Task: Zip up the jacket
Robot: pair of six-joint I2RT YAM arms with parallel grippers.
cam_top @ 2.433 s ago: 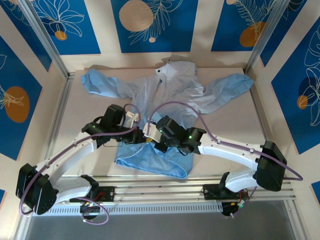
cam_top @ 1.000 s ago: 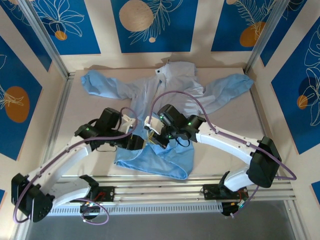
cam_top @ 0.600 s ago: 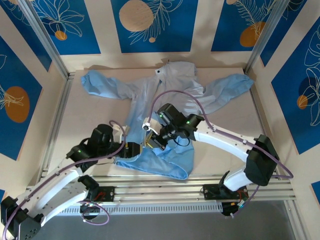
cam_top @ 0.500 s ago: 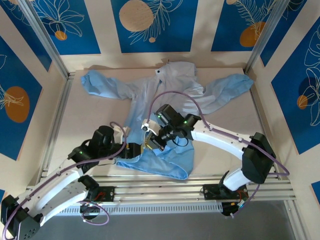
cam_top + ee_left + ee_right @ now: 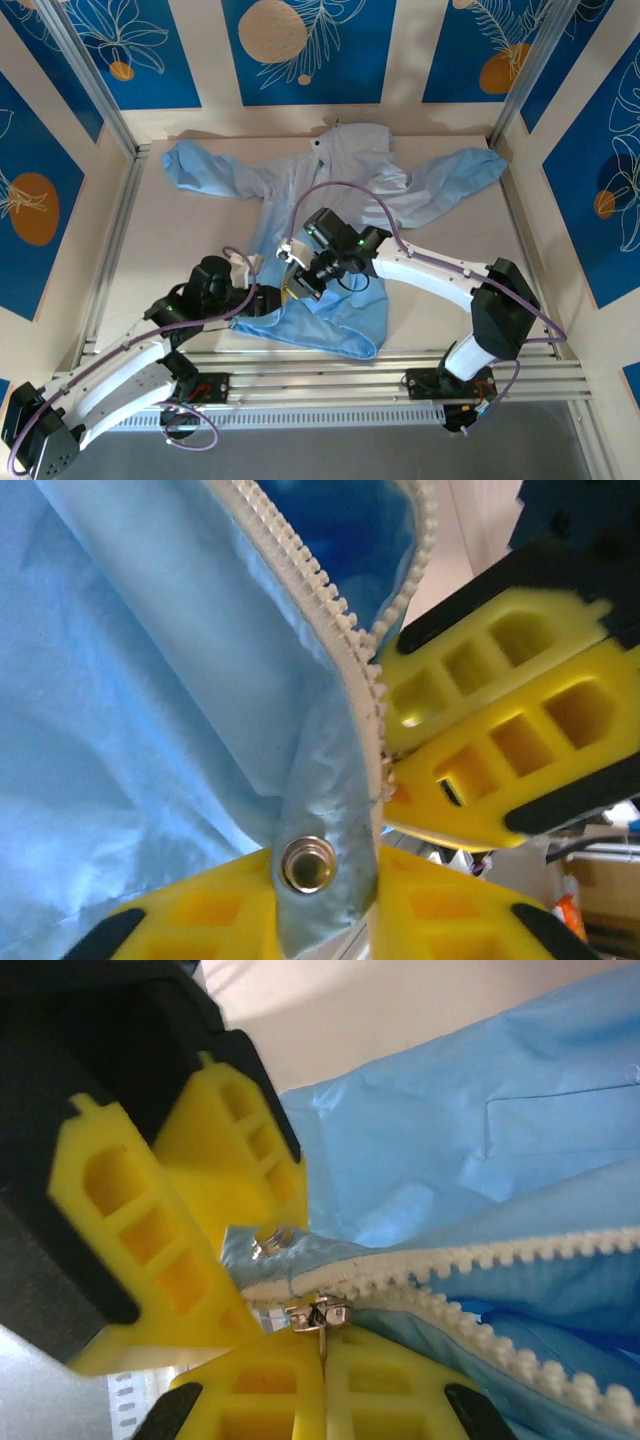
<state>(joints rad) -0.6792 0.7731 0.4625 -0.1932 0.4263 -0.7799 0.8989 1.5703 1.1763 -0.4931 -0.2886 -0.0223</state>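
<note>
Both arms meet at the near hem of the jacket [image 5: 345,175], at the foot of its zipper.

The jacket lies spread on the table [image 5: 170,250], hood at the far side, sleeves out to left and right, hem towards the near edge. The left fingers [image 5: 200,920] are closing on the hem corner, around the fabric just beside a metal snap [image 5: 308,865]. The right fingers [image 5: 270,1400], right next to them, are pinched shut on the small metal zipper pull [image 5: 318,1315], where the two rows of pale zipper teeth [image 5: 520,1260] converge.

The jacket [image 5: 130,730] is thin smooth cloth, its snap [image 5: 307,864] shiny metal, zipper teeth [image 5: 300,565] matt plastic.
</note>
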